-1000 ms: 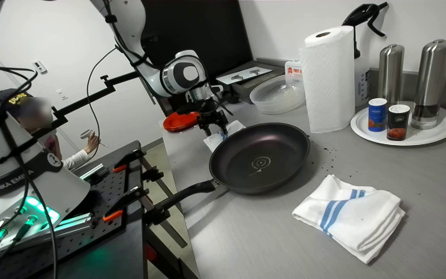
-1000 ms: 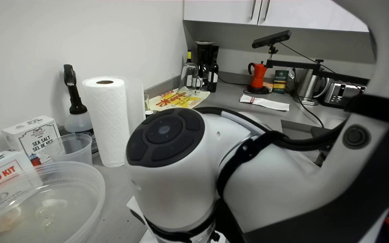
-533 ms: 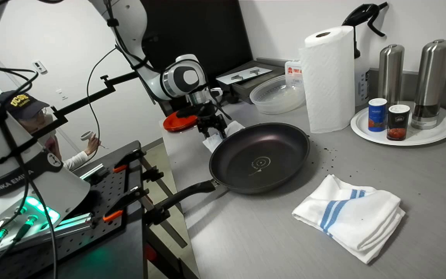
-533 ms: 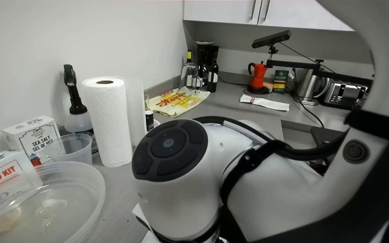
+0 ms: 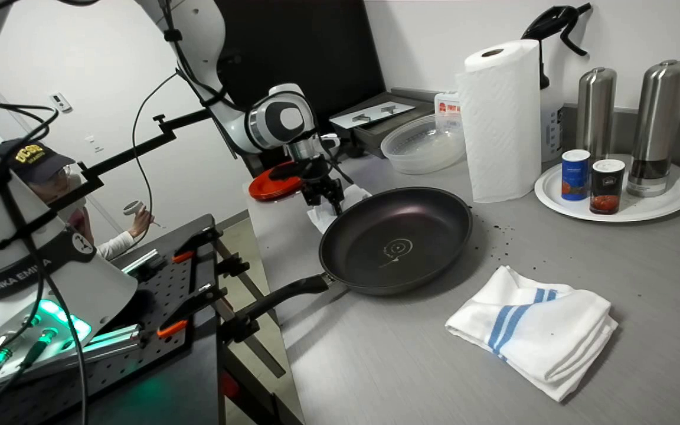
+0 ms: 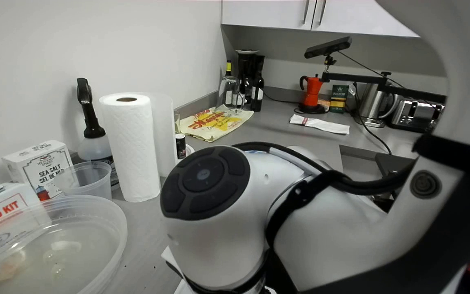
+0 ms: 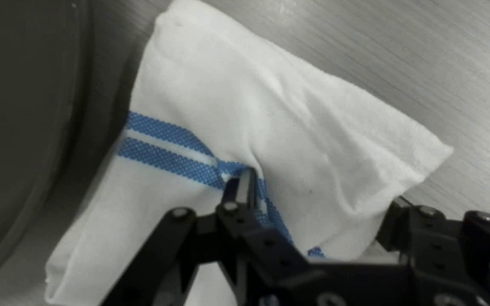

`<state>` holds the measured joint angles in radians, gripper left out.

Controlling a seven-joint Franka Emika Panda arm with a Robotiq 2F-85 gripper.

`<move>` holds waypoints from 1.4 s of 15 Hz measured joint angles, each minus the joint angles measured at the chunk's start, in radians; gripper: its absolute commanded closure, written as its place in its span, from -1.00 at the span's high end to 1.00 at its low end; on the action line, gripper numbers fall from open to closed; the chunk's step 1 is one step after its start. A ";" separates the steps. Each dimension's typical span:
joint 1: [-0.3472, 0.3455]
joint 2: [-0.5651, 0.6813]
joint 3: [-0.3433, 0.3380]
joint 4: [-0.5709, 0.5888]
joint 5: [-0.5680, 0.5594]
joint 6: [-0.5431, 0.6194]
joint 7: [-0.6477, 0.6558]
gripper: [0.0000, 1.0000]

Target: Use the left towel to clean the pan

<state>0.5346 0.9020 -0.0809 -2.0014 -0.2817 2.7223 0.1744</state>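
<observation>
The left towel [image 5: 320, 219] is a small white cloth beside the pan's far left side in an exterior view. In the wrist view the towel [image 7: 296, 123] shows two blue stripes and creases. The black pan [image 5: 399, 236] sits on the counter with its handle [image 5: 284, 295] over the front edge. Its dark side [image 7: 19, 106] fills the left of the wrist view. My gripper [image 7: 321, 189] is open over the towel with cloth between its fingers. The left finger [image 7: 245, 185] presses into the striped part; the right one is at the towel's edge. The gripper [image 5: 326, 205] is low, touching the towel.
A larger striped towel [image 5: 535, 330] lies right of the pan. Red plates [image 5: 272, 186] sit behind my gripper. A clear plastic container [image 5: 425, 144] and a paper-towel roll [image 5: 499, 124] stand behind the pan. A white plate [image 5: 679, 189] holds shakers and grinders.
The arm has lowered slightly and the gripper has turned and shifted a little over the towel. The towel has slid slightly left. The pan has not moved.
</observation>
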 measured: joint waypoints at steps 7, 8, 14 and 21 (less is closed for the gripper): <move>-0.023 -0.005 0.001 0.001 0.000 -0.002 0.000 -0.91; -0.024 -0.006 0.002 0.001 0.000 -0.002 0.000 -0.93; -0.047 -0.013 0.018 0.003 0.002 -0.012 0.000 -0.86; -0.074 -0.021 0.035 0.007 0.003 -0.018 0.000 -0.06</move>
<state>0.4604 0.8808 -0.0463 -1.9944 -0.2787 2.7042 0.1742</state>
